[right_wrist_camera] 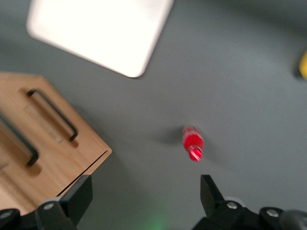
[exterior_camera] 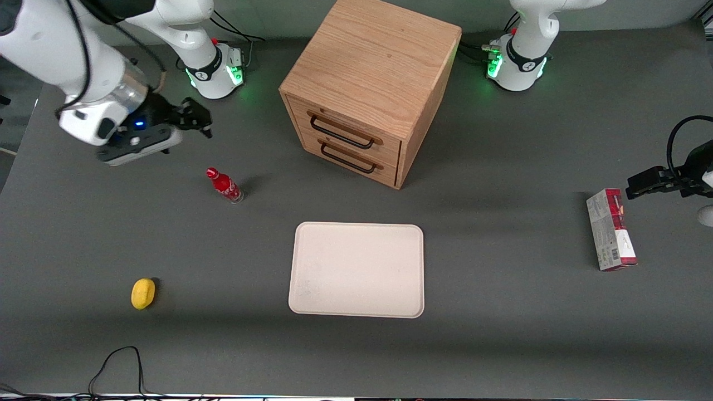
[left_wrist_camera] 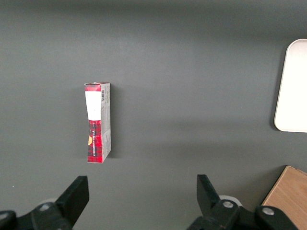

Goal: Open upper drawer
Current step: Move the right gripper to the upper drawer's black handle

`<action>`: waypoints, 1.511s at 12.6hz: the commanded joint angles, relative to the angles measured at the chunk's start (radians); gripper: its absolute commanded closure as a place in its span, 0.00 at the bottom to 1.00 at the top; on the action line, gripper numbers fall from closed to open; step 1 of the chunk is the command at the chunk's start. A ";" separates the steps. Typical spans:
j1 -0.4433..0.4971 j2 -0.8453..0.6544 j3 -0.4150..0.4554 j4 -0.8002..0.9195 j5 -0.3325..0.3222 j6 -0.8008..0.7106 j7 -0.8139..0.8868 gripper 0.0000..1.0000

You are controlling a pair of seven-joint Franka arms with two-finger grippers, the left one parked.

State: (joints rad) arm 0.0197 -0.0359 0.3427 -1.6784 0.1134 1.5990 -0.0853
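Gripper (exterior_camera: 195, 120) fingers spread, empty; we note the closed oak upper drawer (exterior_camera: 348, 129), thin black bar handle (exterior_camera: 341, 133), well apart.

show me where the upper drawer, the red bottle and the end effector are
upper drawer (exterior_camera: 356, 123), front view, on its wooden face beside the black handle.
red bottle (exterior_camera: 225, 186), front view, on its body.
end effector (right_wrist_camera: 146, 191), right wrist view, open, between its fingertips, above the table near the bottle.

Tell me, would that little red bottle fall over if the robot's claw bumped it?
Probably. The red bottle stands upright, tall and narrow on a small base, so a nudge would likely tip it; being round, it might then roll. The gripper, open, hangs above the table, apart from it, between it and the robot bases.
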 commanded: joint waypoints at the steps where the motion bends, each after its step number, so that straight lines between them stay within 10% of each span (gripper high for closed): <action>1: 0.000 0.076 0.142 0.071 0.031 -0.025 -0.157 0.00; 9: 0.002 0.338 0.338 0.103 0.150 0.042 -0.252 0.00; 19: 0.060 0.475 0.358 0.066 -0.004 0.217 -0.252 0.00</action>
State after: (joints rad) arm 0.0678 0.4119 0.6947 -1.6225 0.1489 1.7920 -0.3236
